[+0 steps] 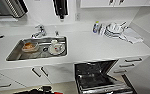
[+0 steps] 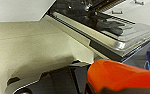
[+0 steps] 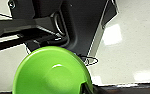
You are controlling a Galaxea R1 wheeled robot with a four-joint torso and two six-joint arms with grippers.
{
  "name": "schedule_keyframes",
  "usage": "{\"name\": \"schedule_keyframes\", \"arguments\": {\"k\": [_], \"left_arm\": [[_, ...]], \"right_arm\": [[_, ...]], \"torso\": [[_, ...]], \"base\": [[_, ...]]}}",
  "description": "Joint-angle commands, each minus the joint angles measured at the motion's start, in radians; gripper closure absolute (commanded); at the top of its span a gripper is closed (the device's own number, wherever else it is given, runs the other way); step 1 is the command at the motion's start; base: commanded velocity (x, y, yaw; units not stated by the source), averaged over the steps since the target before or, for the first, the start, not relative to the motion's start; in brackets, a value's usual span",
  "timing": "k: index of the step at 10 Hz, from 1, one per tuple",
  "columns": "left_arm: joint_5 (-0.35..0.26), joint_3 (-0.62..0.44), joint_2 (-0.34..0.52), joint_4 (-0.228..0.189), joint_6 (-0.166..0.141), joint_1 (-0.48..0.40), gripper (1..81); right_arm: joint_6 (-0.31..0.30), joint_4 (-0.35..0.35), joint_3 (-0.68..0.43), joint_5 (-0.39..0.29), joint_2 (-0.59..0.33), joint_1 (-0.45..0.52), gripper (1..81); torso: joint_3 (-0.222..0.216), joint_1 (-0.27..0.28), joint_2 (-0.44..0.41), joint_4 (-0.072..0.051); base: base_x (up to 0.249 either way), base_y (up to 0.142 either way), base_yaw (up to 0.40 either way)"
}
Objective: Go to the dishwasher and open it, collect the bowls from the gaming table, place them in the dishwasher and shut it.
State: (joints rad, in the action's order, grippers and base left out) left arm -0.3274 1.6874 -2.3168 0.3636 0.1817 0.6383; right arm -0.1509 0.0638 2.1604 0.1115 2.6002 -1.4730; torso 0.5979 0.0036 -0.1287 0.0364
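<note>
I'm at the kitchen counter (image 1: 91, 47) | dishwasher (image 1: 101, 80) open below — ready for loading | right fingers grasp lime green bowl (image 3: 51, 72) | left fingers carry red bowl (image 2: 121, 75) — grip itself I cannot tell

A white countertop (image 1: 91, 47) holds a silver steel sink (image 1: 14, 55), and the cupboard fronts (image 1: 21, 77) below are white with dark bar handles. The open dishwasher (image 1: 98, 77) is dark inside with a shiny steel-coloured door edge. One bowl (image 3: 52, 72) is plain lime green, another bowl (image 2: 121, 76) plain orange-red, above a pale cream floor (image 2: 28, 47).
</note>
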Motion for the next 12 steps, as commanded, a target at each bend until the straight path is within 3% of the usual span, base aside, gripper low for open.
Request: {"name": "schedule_keyframes", "arguments": {"k": [1, 7, 9, 12], "left_arm": [[-0.157, 0.029, -0.071, 0.04, -0.028, -0.206, 81.1], [-0.179, 0.124, -0.284, 0.041, -0.042, -0.353, 81.1], [-0.179, 0.135, -0.359, 0.035, -0.087, -0.406, 81.1], [-0.179, 0.196, -0.485, 0.035, -0.093, -0.415, 81.1]], "right_arm": [[-0.001, 0.004, -0.016, -0.073, -0.018, 0.002, 81.1], [-0.003, 0.001, -0.018, -0.075, -0.01, 0.019, 81.1], [-0.003, 0.001, -0.021, -0.075, -0.009, 0.019, 81.1], [-0.001, 0.002, -0.022, -0.076, 0.005, 0.028, 81.1]], "torso": [[0.0, 0.0, 0.0, 0.0], [0.001, 0.001, 0.001, 0.0], [0.002, 0.001, 0.001, 0.0], [0.002, 0.001, 0.001, 0.0]], "base": [[0.0, 0.0, 0.0], [0.0, 0.0, 0.0], [0.0, 0.0, 0.0], [0.0, 0.0, 0.0]]}}
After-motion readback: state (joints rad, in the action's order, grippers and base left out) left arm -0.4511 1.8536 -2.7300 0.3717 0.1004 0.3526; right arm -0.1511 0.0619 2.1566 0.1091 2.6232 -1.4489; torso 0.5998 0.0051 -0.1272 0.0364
